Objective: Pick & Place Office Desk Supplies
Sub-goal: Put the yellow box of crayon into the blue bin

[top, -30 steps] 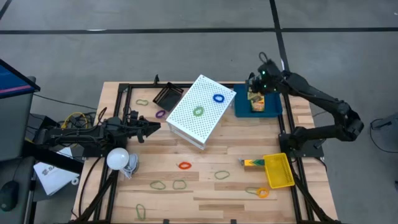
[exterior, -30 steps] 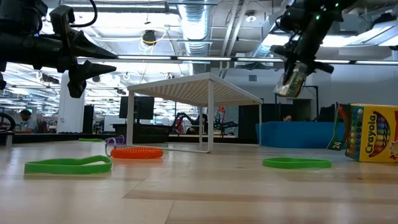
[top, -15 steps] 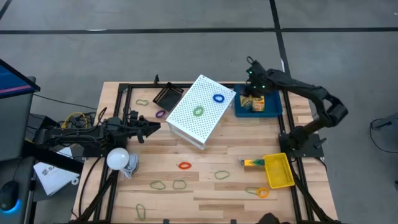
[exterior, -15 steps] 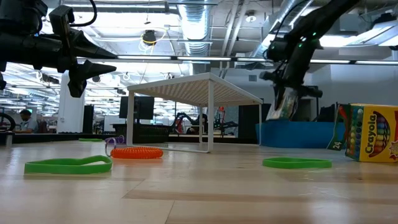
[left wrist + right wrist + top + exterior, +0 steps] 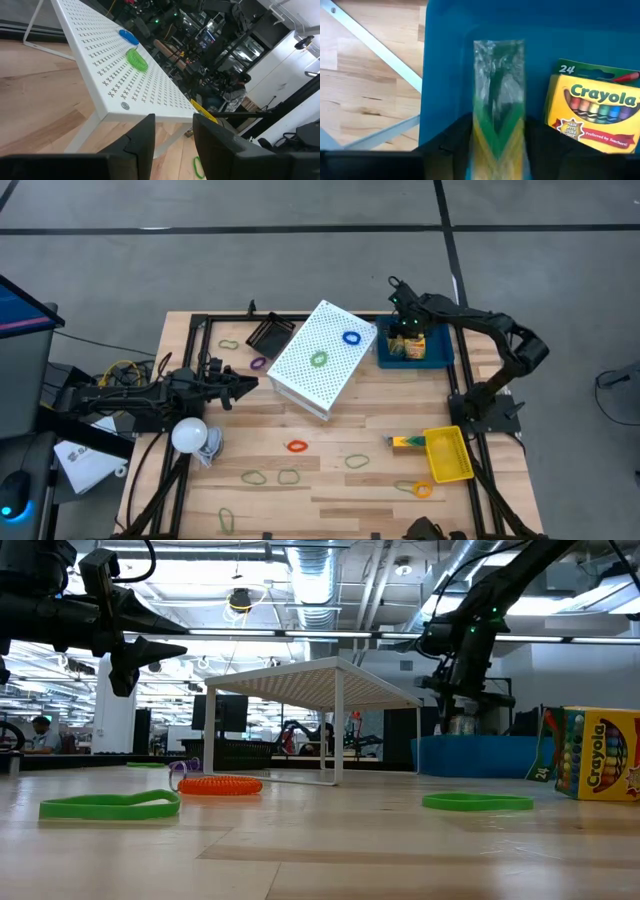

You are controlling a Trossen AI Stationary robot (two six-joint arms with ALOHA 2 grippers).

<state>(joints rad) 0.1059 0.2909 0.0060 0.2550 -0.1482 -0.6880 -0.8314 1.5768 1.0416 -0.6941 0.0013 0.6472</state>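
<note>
My right gripper [image 5: 405, 332] is over the blue tray [image 5: 441, 359] at the table's far right, opening around a yellow-green crayon pack [image 5: 498, 95] in clear wrap. A second crayon pack [image 5: 594, 112] lies flat in that tray. A third pack [image 5: 404, 442] lies on the table beside the yellow tray [image 5: 449, 455]. My left gripper [image 5: 247, 385] is open and empty at the table's left, level, facing the white perforated shelf [image 5: 322, 358]. A blue loop [image 5: 351, 338] and a green loop [image 5: 318, 359] lie on the shelf. The black tray [image 5: 268, 335] stands beyond it. My right gripper is letting go of the crayon pack's upper part [image 5: 498, 137] between its two fingers, one on each broad face. The fingers come from above, pointing down. The pack hangs upright below them, its lower end [image 5: 498, 50] inside the blue tray; whether it touches the tray floor I cannot tell.
Loose loops lie on the near half of the table: orange [image 5: 297, 446], green [image 5: 254, 477], green [image 5: 357, 462], orange [image 5: 423, 490]. A purple loop [image 5: 258, 364] lies by the shelf. A white round bulb-like object [image 5: 190, 434] sits at the left. A dark frame rail [image 5: 460, 390] runs along the right.
My right gripper has gone down and a little toward the table's left with the crayon pack, from above the blue tray into it. The pack has turned from tilted to upright.
</note>
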